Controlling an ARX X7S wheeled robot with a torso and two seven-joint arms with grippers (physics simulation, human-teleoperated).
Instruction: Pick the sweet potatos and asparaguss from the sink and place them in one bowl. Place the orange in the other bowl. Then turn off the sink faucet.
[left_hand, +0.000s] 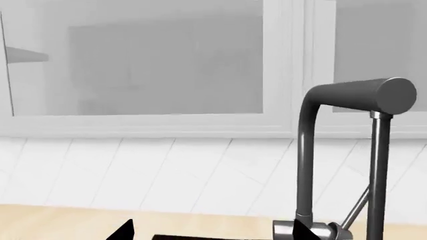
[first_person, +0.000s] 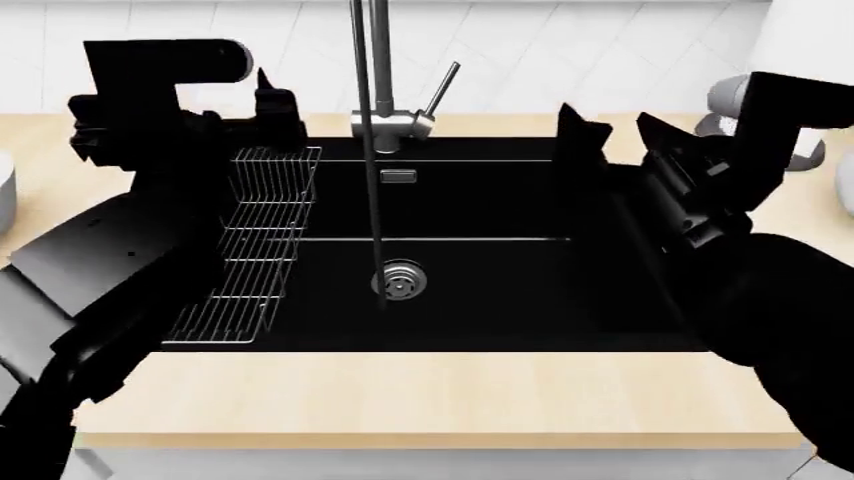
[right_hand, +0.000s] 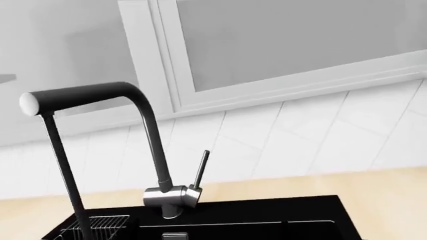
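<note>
The black sink (first_person: 507, 290) with its steel drain (first_person: 399, 281) holds no sweet potatoes, asparagus or orange that I can see. The dark-grey faucet (first_person: 380, 60) stands at the back rim with its slim lever (first_person: 442, 88) angled up. It also shows in the left wrist view (left_hand: 313, 150) and the right wrist view (right_hand: 150, 135). A thin dark stream (first_person: 371, 200) runs from the spout to the drain. My left gripper (first_person: 278, 105) is open and empty above the rack's back end; its fingertips (left_hand: 123, 231) stand wide apart. My right gripper (first_person: 621, 135) is open and empty over the sink's back right corner.
A wire rack (first_person: 260, 240) lies on the sink's left side. White rounded slivers show at the left edge (first_person: 4, 185) and the right edge (first_person: 843, 195) of the head view; they may be the bowls. A white roll (first_person: 814, 30) stands back right. A window is behind the faucet.
</note>
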